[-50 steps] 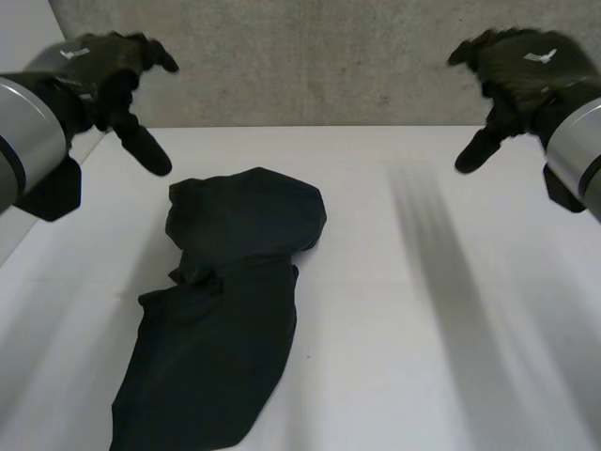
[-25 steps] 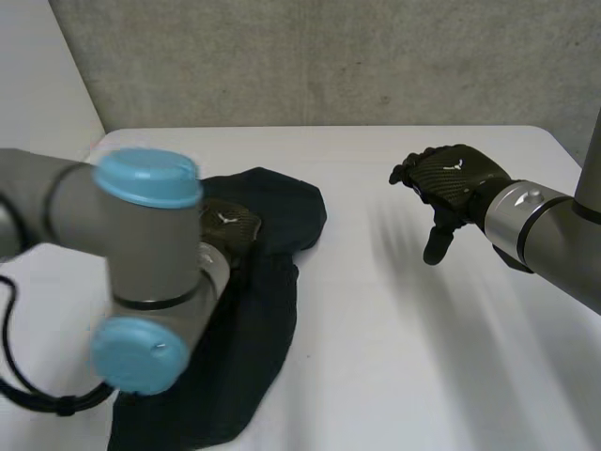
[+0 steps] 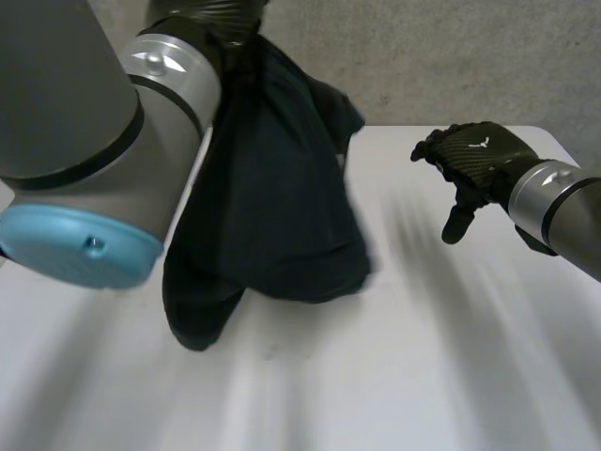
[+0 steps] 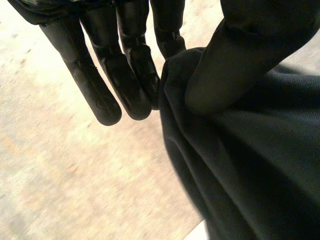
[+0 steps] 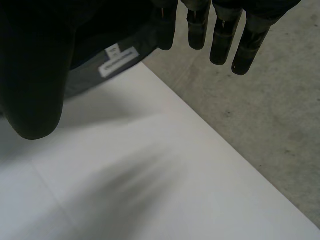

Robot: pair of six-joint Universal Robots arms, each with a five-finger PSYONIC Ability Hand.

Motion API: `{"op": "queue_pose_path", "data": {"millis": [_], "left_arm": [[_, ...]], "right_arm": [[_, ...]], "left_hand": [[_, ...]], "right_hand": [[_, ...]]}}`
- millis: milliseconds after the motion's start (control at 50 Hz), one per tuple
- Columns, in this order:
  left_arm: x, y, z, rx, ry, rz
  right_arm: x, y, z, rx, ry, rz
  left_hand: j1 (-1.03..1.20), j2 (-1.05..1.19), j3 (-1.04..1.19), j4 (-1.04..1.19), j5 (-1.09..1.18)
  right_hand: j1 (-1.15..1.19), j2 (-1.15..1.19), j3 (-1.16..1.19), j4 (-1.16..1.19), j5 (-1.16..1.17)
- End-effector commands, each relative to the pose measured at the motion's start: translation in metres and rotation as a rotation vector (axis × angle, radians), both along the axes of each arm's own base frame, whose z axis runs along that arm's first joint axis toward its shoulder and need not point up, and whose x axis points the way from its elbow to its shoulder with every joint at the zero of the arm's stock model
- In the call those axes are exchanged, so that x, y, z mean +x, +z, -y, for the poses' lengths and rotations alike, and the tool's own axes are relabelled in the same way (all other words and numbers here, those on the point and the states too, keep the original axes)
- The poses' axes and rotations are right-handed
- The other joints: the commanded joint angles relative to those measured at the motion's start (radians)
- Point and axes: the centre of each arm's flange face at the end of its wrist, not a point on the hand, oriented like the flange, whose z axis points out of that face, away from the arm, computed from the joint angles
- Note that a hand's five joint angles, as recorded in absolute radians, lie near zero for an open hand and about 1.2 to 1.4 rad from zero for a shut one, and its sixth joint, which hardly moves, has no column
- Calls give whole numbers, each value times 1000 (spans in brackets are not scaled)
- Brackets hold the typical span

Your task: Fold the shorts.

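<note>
the shorts (image 3: pixel 272 188) hang with the long axis down from the left hand (image 4: pixel 107 85), pinched between its fingers and thumb, the low end near the worktop (image 3: pixel 451 357); the right hand (image 3: pixel 470 164), fingers apart and empty, waits beside them; its wrist view shows a white label (image 5: pixel 117 60) which the head view hides

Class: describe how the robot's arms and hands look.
The left arm is a thick grey cylinder with a rounded light-blue cap. Both wrists have silver cuffs. The left hand and right hand are black, the right with a small white mark on its back.
</note>
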Motion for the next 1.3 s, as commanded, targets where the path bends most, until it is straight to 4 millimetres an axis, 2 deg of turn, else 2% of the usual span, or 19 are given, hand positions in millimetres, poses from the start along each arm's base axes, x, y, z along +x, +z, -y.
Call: {"op": "queue_pose_path", "data": {"millis": [20, 100, 140, 160, 240, 320, 380, 400, 460, 560, 680, 760, 840, 860, 940, 1020, 1140, 1200, 1300], "left_arm": [[26, -81, 66, 163, 145, 129], [25, -126, 89, 222, 175, 169], [29, -143, 101, 247, 193, 182], [34, -159, 110, 280, 206, 193], [29, -187, 108, 335, 191, 237], [19, -185, 98, 324, 166, 239], [16, -174, 93, 303, 159, 227], [18, -160, 91, 280, 162, 210], [22, -140, 88, 252, 167, 179], [41, -100, 65, 223, 175, 126], [62, -87, 37, 268, 176, 25], [77, -98, 17, 349, 186, -27], [92, -122, -6, 450, 196, -36], [97, -135, -17, 496, 198, -23], [112, -167, -45, 592, 215, 33], [121, -184, -62, 624, 221, 55], [128, -204, -72, 655, 228, 74], [129, -210, -70, 664, 236, 77], [127, -220, -63, 680, 246, 78]], "right_arm": [[-1, 2, 1, -7, -4, 6], [1, 0, -2, -1, 5, 4], [3, -1, -4, 4, 9, 2], [3, -3, -4, 9, 11, 0], [3, -6, -5, 20, 12, -3], [3, -7, -5, 21, 12, -3], [3, -6, -4, 21, 11, -3], [3, -6, -4, 21, 11, -3], [4, -6, -5, 23, 20, -3], [7, -11, -10, 35, 59, -9], [25, -23, -38, 78, 237, -8], [39, -37, -58, 98, 345, -48], [49, -61, -70, 115, 426, -116], [54, -72, -75, 117, 454, -144], [63, -93, -80, 92, 499, -184], [70, -110, -76, 54, 498, -193], [72, -124, -55, -35, 383, -218], [74, -122, -49, -82, 334, -216], [75, -118, -48, -88, 312, -198]], "left_hand": [[270, 205, 210, 205, 252], [270, 205, 210, 205, 252], [270, 205, 210, 205, 252], [270, 205, 210, 205, 252], [-720, -784, -779, -785, -738], [-952, -1016, -1012, -1017, -970], [-952, -1016, -1012, -1017, -970], [-952, -1016, -1012, -1017, -970], [-949, -1013, -1008, -1013, -966], [-937, -1001, -996, -1001, -954], [-931, -995, -990, -996, -948], [-922, -986, -981, -987, -940], [-907, -972, -967, -972, -925], [-907, -972, -967, -972, -925], [-904, -969, -964, -969, -922], [-904, -969, -964, -969, -922], [-881, -945, -940, -946, -899], [-852, -916, -911, -916, -869], [-831, -895, -890, -896, -849]], "right_hand": [[-28, -50, -35, -58, -70], [-28, -50, -35, -58, -70], [-28, -50, -35, -58, -70], [-28, -50, -35, -58, -70], [-28, -50, -35, -58, -70], [-28, -50, -35, -58, -70], [-28, -50, -35, -58, -70], [-28, -50, -35, -58, -70], [-28, -50, -35, -58, -70], [-23, -46, -31, -54, -66], [118, 95, 110, 87, 75], [200, 177, 193, 170, 158], [203, 180, 196, 173, 161], [203, 180, 196, 173, 161], [206, 183, 199, 175, 164], [340, 318, 333, 310, 298], [722, 700, 715, 692, 680], [1162, 1139, 1154, 1131, 1119], [1194, 1172, 1187, 1164, 1152]]}}
